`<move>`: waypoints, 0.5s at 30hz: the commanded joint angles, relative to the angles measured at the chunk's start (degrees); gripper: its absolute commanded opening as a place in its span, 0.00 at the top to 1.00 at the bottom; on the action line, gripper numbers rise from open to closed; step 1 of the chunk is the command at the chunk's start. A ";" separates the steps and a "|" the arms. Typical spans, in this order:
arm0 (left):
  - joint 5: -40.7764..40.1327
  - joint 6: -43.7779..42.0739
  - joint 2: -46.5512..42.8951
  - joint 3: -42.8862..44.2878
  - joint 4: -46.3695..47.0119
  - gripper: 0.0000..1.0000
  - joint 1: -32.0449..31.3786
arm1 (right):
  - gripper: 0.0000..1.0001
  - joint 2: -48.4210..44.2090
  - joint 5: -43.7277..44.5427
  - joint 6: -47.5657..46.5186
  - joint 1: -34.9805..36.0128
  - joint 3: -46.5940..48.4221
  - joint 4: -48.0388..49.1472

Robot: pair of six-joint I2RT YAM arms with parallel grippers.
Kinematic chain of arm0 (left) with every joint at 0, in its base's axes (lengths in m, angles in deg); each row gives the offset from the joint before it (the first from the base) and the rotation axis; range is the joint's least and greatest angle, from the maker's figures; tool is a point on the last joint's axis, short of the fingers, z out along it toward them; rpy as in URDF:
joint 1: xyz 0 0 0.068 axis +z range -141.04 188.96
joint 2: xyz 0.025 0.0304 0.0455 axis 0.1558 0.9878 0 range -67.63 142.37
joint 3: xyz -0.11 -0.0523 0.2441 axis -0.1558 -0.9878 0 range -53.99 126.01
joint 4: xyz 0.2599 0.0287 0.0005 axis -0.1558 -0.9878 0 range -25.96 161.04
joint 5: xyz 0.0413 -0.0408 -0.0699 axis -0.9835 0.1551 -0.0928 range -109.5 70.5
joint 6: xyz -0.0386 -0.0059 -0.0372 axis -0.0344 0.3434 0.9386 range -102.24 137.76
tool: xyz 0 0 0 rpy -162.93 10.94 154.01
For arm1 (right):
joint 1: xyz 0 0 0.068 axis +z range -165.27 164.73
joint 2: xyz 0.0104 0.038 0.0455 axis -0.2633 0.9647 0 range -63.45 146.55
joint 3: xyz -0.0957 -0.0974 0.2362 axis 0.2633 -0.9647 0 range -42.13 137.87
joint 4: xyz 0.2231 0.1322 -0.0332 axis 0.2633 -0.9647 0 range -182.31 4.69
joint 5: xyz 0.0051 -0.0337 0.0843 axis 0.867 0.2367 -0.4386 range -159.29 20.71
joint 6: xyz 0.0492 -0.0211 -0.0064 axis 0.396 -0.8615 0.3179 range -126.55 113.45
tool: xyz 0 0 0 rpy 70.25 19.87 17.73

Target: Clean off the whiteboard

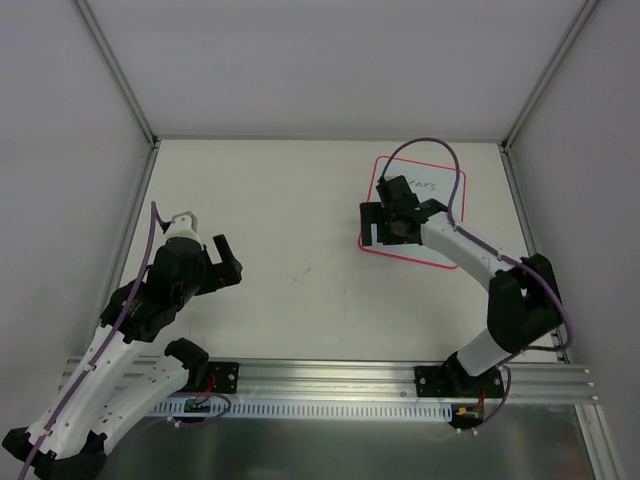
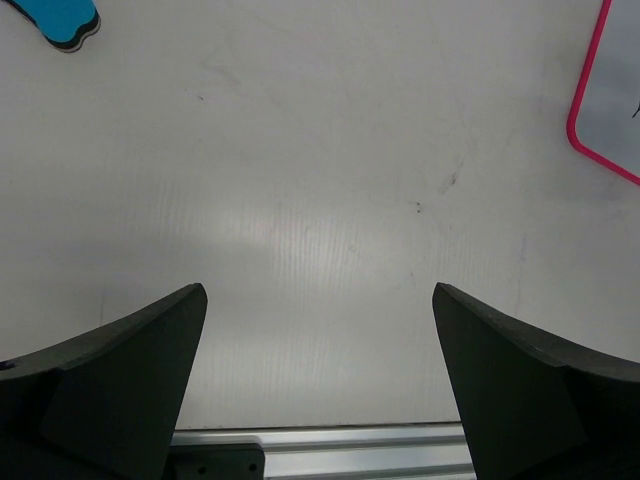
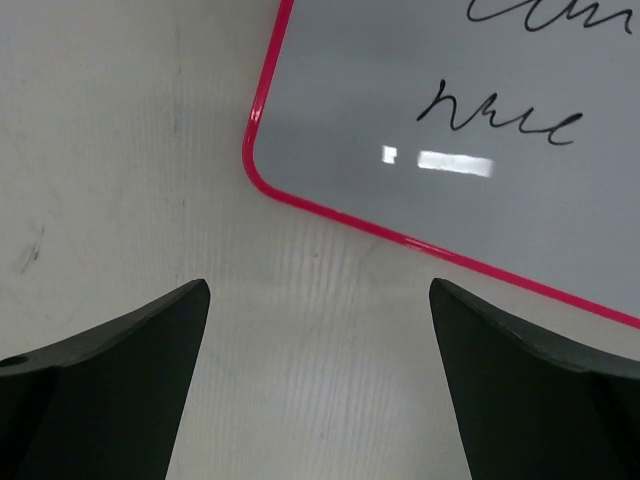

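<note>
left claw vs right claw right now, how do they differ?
The right claw hangs by a corner of the pink-bordered white rectangular whiteboard, which bears handwriting; the left claw is over the white tabletop. A blue eraser block shows only beyond the left claw, not the right. Both are open and empty.

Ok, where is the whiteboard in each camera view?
Top external: the whiteboard lies right of centre, toward the far edge.
Left wrist: cut off at the upper right edge.
Right wrist: fills the upper right, handwriting showing.
Shared landmark: its near-left rounded pink corner.
</note>
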 commanded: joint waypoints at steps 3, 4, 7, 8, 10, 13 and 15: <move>2.65 3.84 -1.23 -1.48 0.25 0.01 0.10 | 0.05 13.48 7.54 5.83 2.23 8.84 5.26; 2.39 4.10 -1.49 -1.84 0.33 0.01 0.10 | 0.05 14.98 7.02 7.23 2.41 9.55 5.70; 2.91 3.93 -1.58 -2.28 0.33 0.01 0.10 | 0.09 20.25 6.84 9.25 3.55 12.54 6.50; 3.69 4.01 -1.67 -2.28 0.25 0.01 0.10 | 0.12 21.31 7.01 10.57 4.33 13.24 6.50; 4.23 4.19 -2.45 -2.63 0.16 0.01 0.10 | 0.15 24.20 8.24 11.89 4.78 15.00 6.41; 4.05 4.28 -3.16 -2.81 0.25 0.01 0.10 | 0.23 26.67 9.21 14.09 5.31 16.23 6.23; 4.58 3.66 -3.16 -2.89 0.16 0.01 0.10 | 0.30 27.29 9.47 15.49 5.66 16.24 6.23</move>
